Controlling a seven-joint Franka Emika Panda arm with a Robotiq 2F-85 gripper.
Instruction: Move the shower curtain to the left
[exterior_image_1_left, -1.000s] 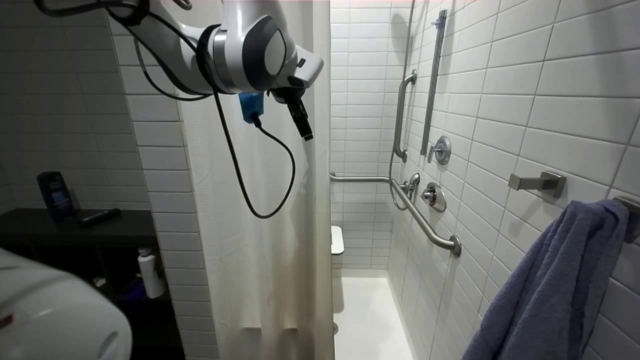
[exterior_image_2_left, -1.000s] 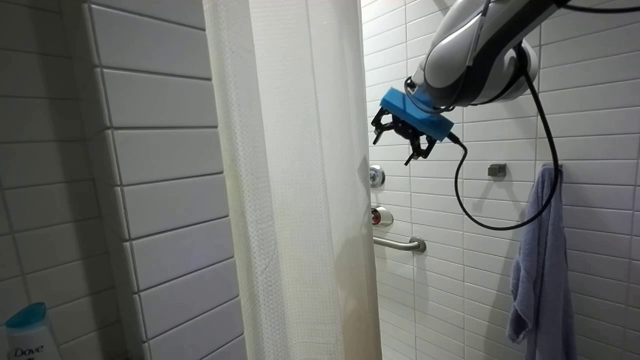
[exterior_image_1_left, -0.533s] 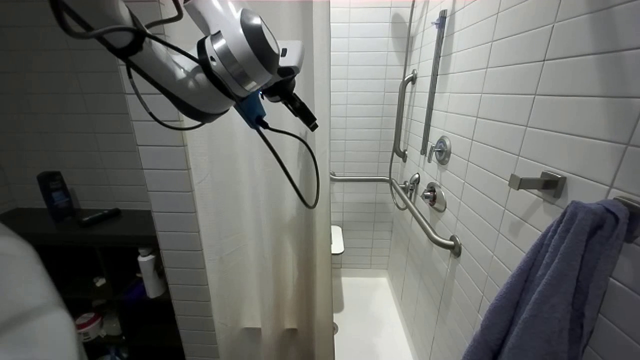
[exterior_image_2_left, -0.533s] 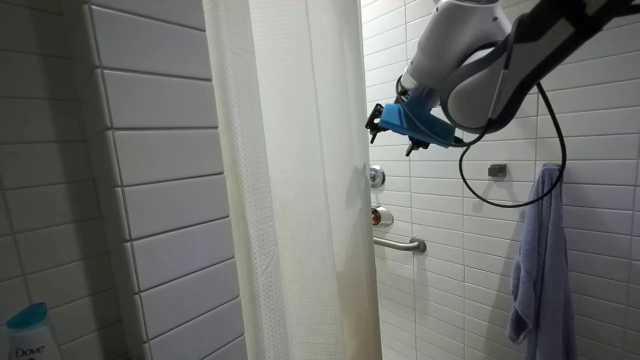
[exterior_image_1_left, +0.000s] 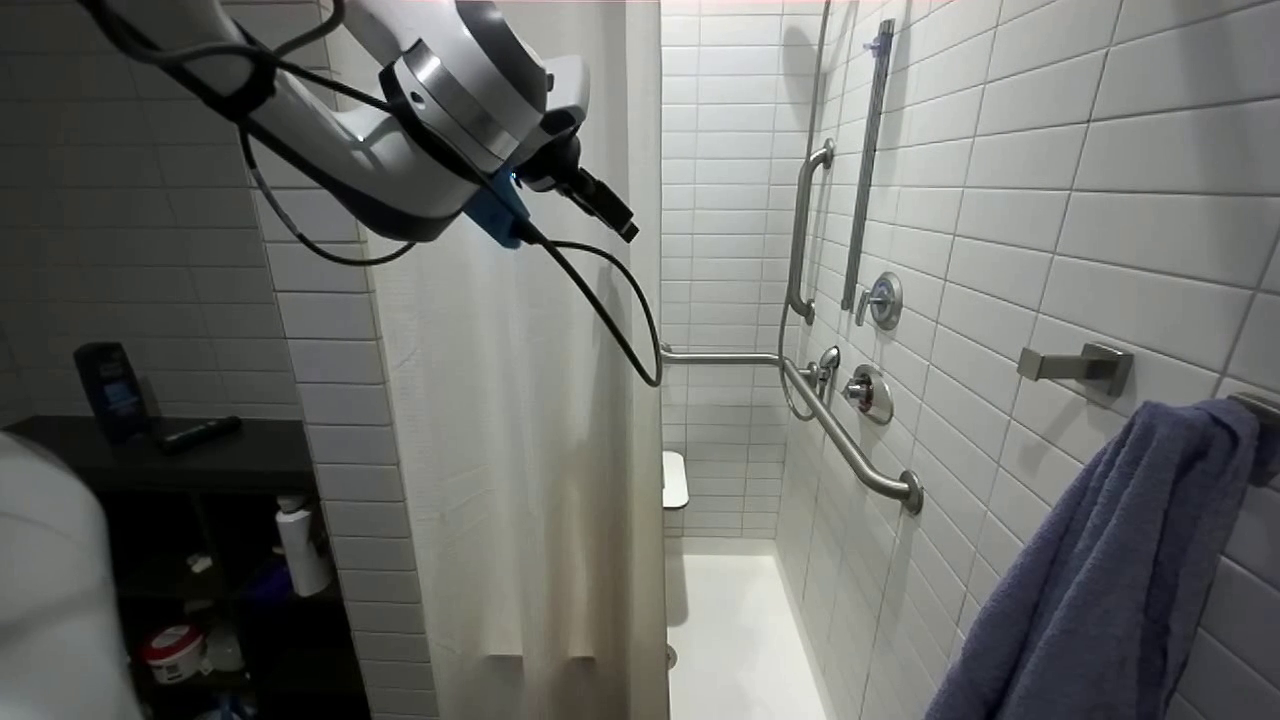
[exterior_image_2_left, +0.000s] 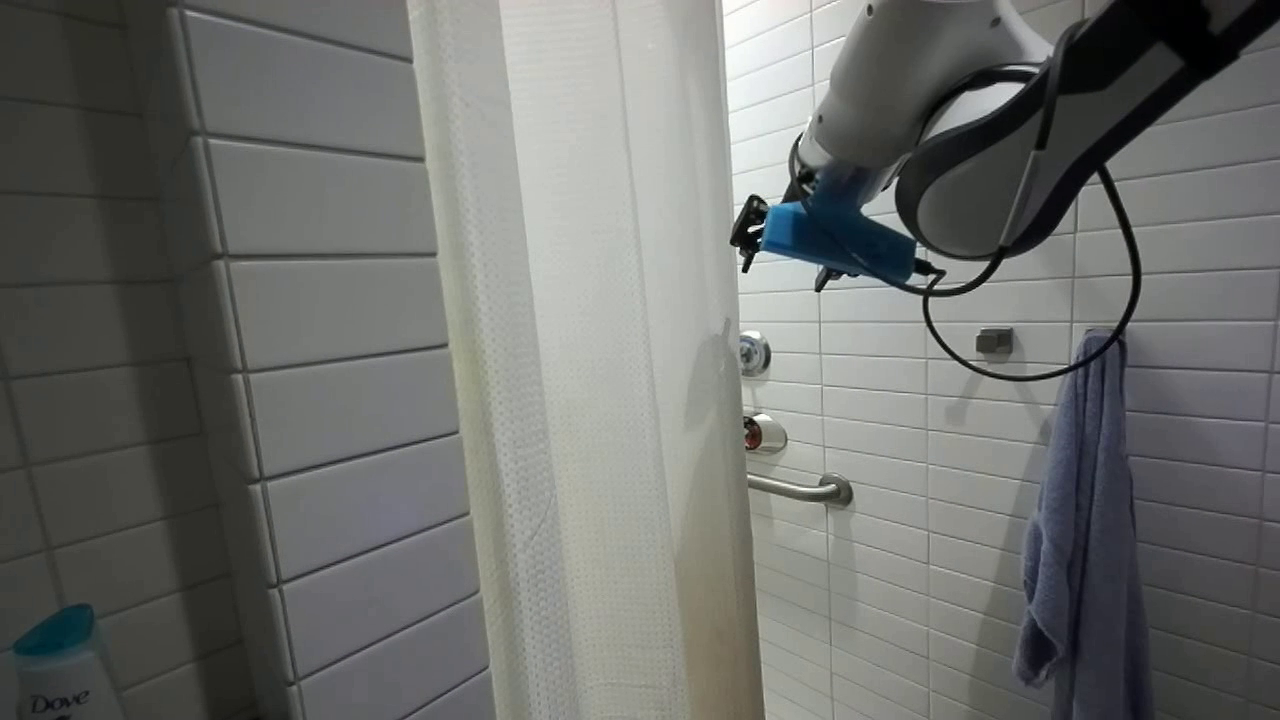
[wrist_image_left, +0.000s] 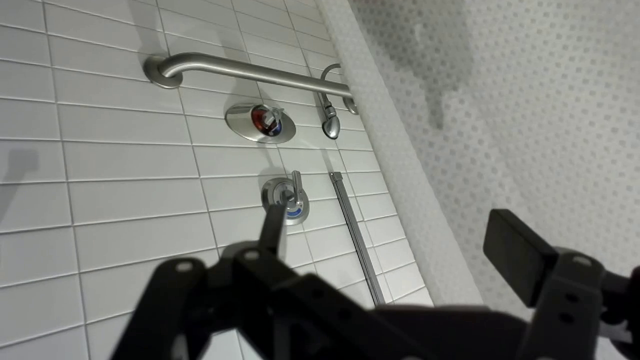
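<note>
The off-white shower curtain (exterior_image_1_left: 520, 500) hangs in vertical folds and also shows in an exterior view (exterior_image_2_left: 600, 400). In the wrist view the curtain (wrist_image_left: 550, 115) fills the right side, and its free edge runs diagonally between the two fingers. My gripper (wrist_image_left: 392, 232) is open with wide-apart fingers and nothing clamped. In both exterior views the gripper (exterior_image_1_left: 622, 228) (exterior_image_2_left: 785, 276) is high up near the curtain's free edge, its fingers angled forward and down. I cannot tell whether a finger touches the fabric.
Steel grab bars (exterior_image_1_left: 850, 450) and shower valves (exterior_image_1_left: 870, 394) are on the tiled wall. A bluish-purple towel (exterior_image_1_left: 1110, 570) hangs at the right. A tiled wall end (exterior_image_2_left: 340, 310) and a dark shelf (exterior_image_1_left: 250, 445) with bottles are left of the curtain. A cable (exterior_image_1_left: 610, 320) loops below the wrist.
My wrist has tilted, so the fingers point more forward and sit a little higher. The hanging cable loop has shifted up. The gripper stays open, and the curtain hangs the same.
</note>
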